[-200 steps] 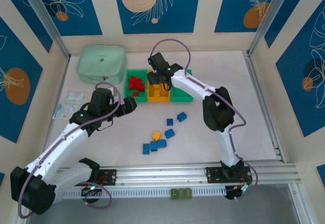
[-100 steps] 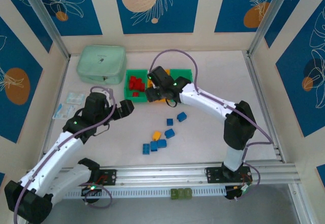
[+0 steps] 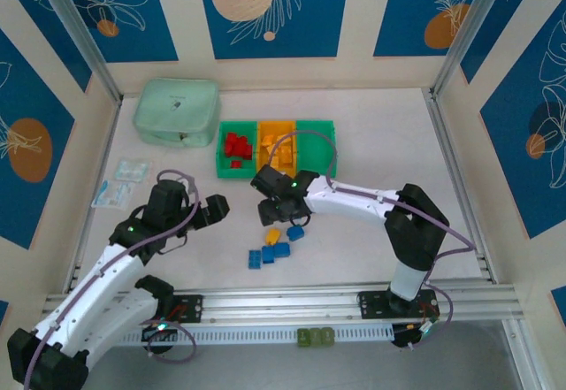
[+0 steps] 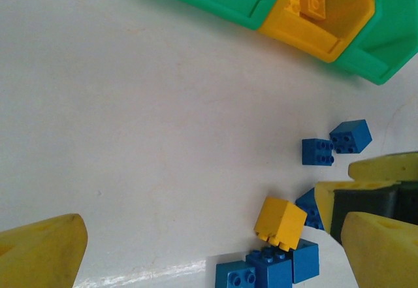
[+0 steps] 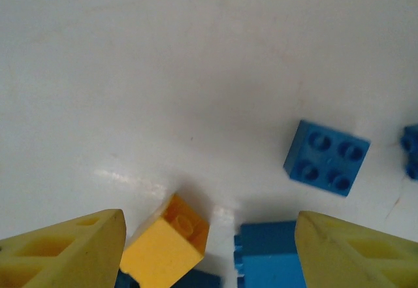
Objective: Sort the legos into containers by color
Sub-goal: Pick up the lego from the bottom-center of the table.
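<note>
Step in hand: picking up the small yellow-orange plastic brick [image 5: 164,245], which by its colour belongs in the orange-yellow open plastic bin [image 3: 276,124].
Right gripper [image 5: 210,229]: low over the white desk [image 5: 196,53], jaws spread wide and pinching nothing. The brick sits in the gap, much nearer one finger than the other.
Left gripper [image 4: 214,229]: off to the side over bare desk, jaws spread, holding nothing.
Where the brick lies: tilted on an edge in the loose heap in front of the bins, well apart from them. It is touching or just beside the blue plastic bricks [image 5: 268,245]; I cannot tell which.
Already sorted: red plastic bricks [image 3: 235,145] lie in the left green bin [image 3: 220,151] and yellow ones in the middle bin. Blue would go in the right green bin [image 3: 329,126].
Risk, off-centre grip: the near finger would meet the brick first and shove it sideways before the far one arrives.
Risk, tilt: pads closing on slanted faces could make the brick roll or squirt out.
Risk, wrong passenger: the blue brick also lies inside the gap, so closing may clamp both together and carry blue into the yellow bin.
Risk, scatter: pressing down into the heap could knock the other blue bricks apart.
</note>
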Available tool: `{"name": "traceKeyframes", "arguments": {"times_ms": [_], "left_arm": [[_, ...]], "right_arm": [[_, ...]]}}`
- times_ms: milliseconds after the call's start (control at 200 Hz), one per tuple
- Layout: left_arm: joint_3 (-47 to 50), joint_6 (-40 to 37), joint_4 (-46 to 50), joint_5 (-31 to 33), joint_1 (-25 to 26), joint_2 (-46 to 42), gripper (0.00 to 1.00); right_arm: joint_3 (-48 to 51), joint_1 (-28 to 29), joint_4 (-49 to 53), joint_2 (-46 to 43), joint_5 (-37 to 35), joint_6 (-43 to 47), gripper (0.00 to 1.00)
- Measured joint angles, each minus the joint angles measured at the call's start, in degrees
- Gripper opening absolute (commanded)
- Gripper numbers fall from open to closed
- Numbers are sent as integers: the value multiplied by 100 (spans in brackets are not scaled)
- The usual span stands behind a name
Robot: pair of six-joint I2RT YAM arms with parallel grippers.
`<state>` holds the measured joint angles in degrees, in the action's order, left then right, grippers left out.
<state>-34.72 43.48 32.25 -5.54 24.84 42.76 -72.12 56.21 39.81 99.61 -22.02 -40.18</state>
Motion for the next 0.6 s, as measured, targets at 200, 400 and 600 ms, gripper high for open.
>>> {"name": "traceKeyframes", "arguments": {"times_ms": [200, 400, 600], "left_arm": [[155, 129, 20, 0, 0, -63, 99], [184, 162, 17, 0, 0, -109, 99], [249, 181, 24, 7, 0, -160, 99]], "right_arm": [[2, 181, 17, 11, 63, -461, 70], [2, 367, 120, 205, 107, -861, 70], [2, 483, 140, 503, 188, -1027, 69]]}}
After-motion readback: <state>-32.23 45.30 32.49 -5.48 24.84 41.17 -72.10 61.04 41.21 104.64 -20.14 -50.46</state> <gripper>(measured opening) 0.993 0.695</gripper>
